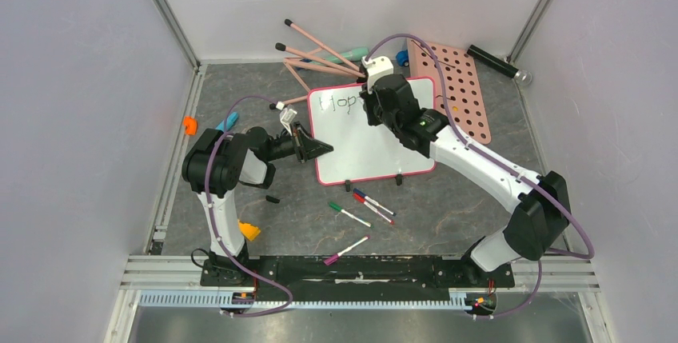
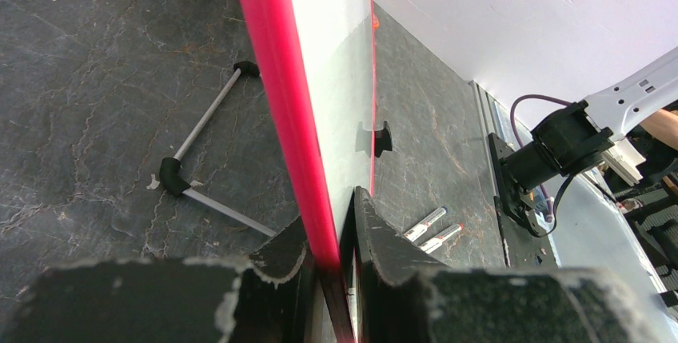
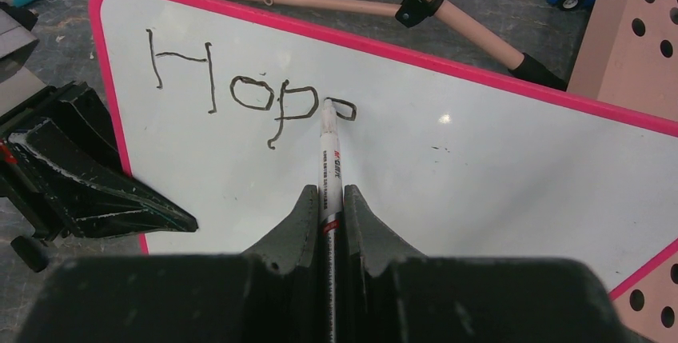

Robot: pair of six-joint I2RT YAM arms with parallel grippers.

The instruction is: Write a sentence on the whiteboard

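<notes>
On the whiteboard (image 3: pixel 480 167), the marker (image 3: pixel 330 169) touches the sentence (image 3: pixel 256 107) (only "Hop" legible).

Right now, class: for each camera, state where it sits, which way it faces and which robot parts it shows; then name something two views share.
Top external: above and behind, facing down on the table; left arm and right arm show whole.
Left wrist: on the left arm, facing along the whiteboard rim; the left pincer grips it.
Right wrist: on the right arm, facing down the marker at the sentence; the right pincer holds the marker.
Shared: both wrist views show the whiteboard.
</notes>
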